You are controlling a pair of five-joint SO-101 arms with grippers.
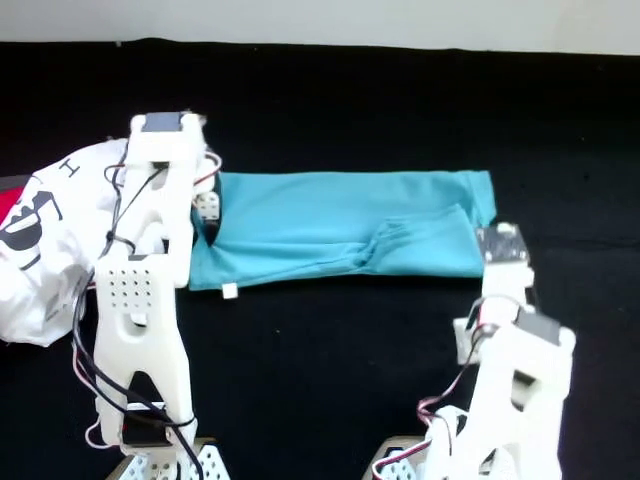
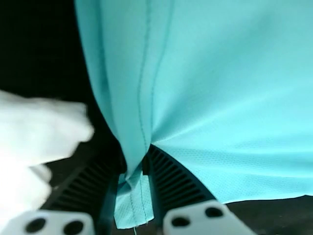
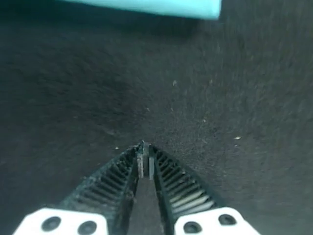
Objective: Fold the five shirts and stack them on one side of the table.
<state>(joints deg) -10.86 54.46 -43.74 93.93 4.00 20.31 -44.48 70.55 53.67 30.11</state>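
Note:
A teal shirt (image 1: pixel 340 225) lies folded into a long strip across the middle of the black table (image 1: pixel 330 340). My left gripper (image 1: pixel 212 218) is at the strip's left end, shut on a pinch of the teal shirt (image 2: pixel 205 98), whose edge runs down between the ribbed fingers (image 2: pixel 168 176). A white shirt with black print (image 1: pixel 45 240) is heaped at the table's left edge, and part of it (image 2: pixel 34 142) shows beside the left gripper. My right gripper (image 3: pixel 145 159) is shut with nothing in it, hovering over bare cloth just short of the teal shirt's edge (image 3: pixel 161 7).
A small white tag (image 1: pixel 229 291) sticks out at the teal shirt's near left corner. A red patch (image 1: pixel 8 205) peeks out by the white heap. The right arm (image 1: pixel 505 350) stands at the front right, the left arm (image 1: pixel 140 300) at the front left.

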